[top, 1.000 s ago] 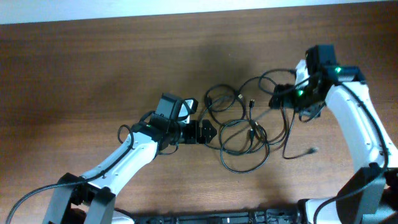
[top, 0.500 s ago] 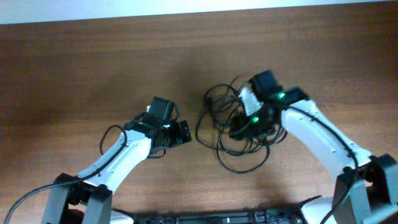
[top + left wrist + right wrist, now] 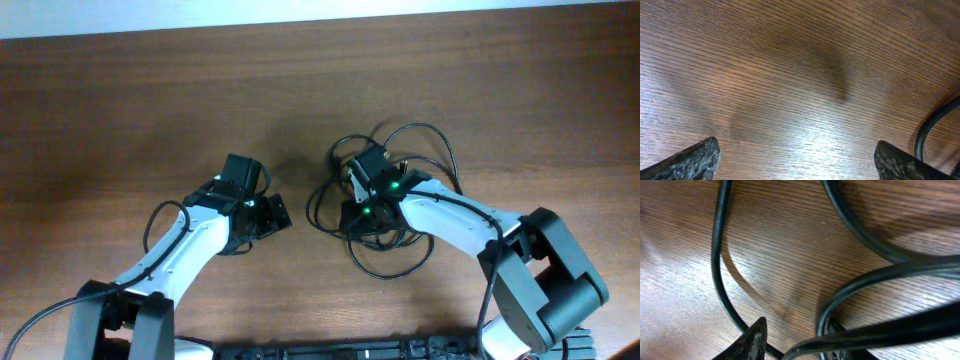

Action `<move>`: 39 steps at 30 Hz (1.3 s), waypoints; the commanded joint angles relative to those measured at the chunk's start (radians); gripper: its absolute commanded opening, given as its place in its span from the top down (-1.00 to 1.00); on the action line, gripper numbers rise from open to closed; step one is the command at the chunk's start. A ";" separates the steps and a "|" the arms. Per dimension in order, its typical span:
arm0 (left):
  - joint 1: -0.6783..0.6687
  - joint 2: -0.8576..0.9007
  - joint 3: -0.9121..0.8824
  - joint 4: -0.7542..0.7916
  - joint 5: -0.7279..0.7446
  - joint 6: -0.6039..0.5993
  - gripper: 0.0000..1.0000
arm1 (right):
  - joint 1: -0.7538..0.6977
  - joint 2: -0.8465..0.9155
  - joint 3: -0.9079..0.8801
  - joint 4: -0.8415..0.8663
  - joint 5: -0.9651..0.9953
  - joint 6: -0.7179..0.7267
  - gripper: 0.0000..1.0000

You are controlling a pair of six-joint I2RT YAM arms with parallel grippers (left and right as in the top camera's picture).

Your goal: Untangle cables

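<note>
Among the tangled thin black cables (image 3: 910,269), the right gripper (image 3: 356,216) straddles a strand, probably to tug it; whether it has closed I cannot tell. The left gripper (image 3: 278,214) hangs nearby, wide open, empty.

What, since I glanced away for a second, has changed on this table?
The right gripper swung left from the far right onto the cables; whether it grips one is unclear. The left gripper backed left, away from them, open and empty. The cables bunched tighter, their stray right end drawn in. Nothing else visibly changed.
</note>
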 commanded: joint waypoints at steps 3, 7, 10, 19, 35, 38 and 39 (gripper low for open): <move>0.001 0.007 0.003 -0.002 -0.014 -0.010 -0.98 | -0.018 0.031 0.016 0.009 -0.087 0.016 0.46; 0.001 0.007 0.003 -0.002 -0.014 -0.010 -0.98 | -0.046 0.032 0.034 -0.015 -0.122 0.016 0.52; 0.001 0.007 0.003 -0.001 -0.014 -0.010 -0.98 | -0.049 0.032 0.036 -0.028 -0.123 0.016 0.66; 0.001 0.007 0.003 -0.001 -0.014 -0.010 -0.98 | -0.065 0.001 0.225 -0.244 -0.141 -0.098 0.92; 0.001 0.007 0.003 -0.001 -0.014 -0.010 -0.98 | -0.542 -0.162 1.006 -0.775 -0.134 -0.230 0.92; 0.001 0.007 0.003 -0.001 -0.014 -0.010 -0.98 | -0.715 -0.156 1.030 -0.916 -0.232 -0.135 0.92; 0.001 0.007 0.003 -0.001 -0.014 -0.010 -0.98 | -0.727 -0.152 1.019 -0.951 -0.211 -0.144 0.92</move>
